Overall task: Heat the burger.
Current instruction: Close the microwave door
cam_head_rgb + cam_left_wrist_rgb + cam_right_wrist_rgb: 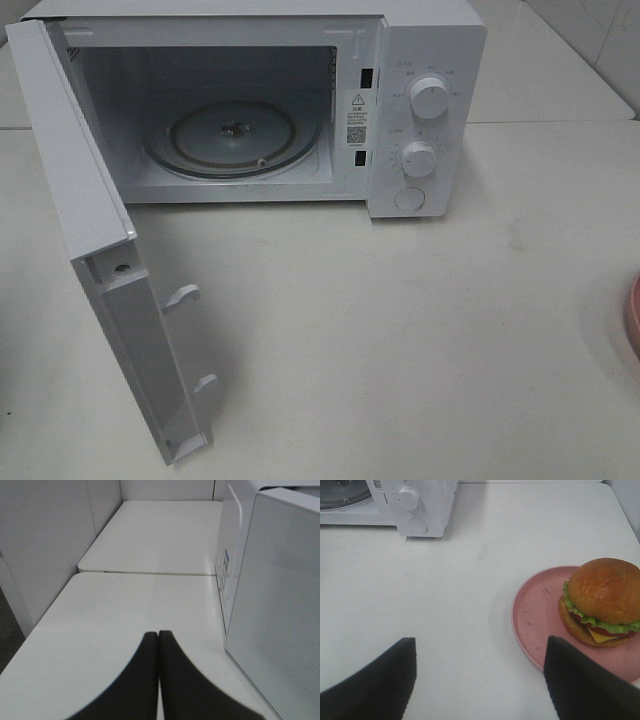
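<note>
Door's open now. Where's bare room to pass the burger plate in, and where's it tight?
Bare tabletop runs from the plate holding the burger to the microwave front; its turntable is empty. Tight on the left, where the open door juts out.

One microwave (300, 100) with one open door (95, 250), one glass turntable (232, 137) inside it, two round dials (431, 98) and one round button (410, 199) on its panel; to the microwave's right, one pink plate (540, 615) carrying one burger (601, 600); two white tables (150, 540); two grippers (480, 680)
</note>
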You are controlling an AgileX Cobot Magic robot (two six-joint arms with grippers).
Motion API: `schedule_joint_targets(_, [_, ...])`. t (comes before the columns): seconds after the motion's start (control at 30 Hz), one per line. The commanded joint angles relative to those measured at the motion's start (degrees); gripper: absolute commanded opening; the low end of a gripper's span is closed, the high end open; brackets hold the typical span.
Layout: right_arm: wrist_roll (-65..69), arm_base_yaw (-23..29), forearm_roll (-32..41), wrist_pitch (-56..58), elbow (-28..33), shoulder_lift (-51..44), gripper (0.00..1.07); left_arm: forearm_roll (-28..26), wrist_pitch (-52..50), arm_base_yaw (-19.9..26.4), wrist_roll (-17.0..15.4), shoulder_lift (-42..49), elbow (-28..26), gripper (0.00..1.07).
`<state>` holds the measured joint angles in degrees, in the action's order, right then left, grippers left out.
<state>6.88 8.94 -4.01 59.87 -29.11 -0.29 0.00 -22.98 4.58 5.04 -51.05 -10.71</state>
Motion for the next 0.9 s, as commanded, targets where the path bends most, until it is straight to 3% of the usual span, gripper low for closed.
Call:
schedule_joint_targets(0.03, [-0.69,-0.23,0.23,-0.46,-0.06,-1.43,0.71,2.06,-4.7,-1.49,-2.98,-3.95,0.17,0.0])
schedule_joint_targets(0.4, [-0.69,-0.23,0.23,-0.46,-0.06,-1.43,0.71,4.47,-12.2,-11.06,-2.81,-15.81,-2.29,0.0])
schedule_joint_targets(0.9, [-0.69,-0.23,0.23,-0.46,-0.06,-1.43,0.71,4.47,-17.93,-19.14,-2.86,-29.56,-9.51,0.0])
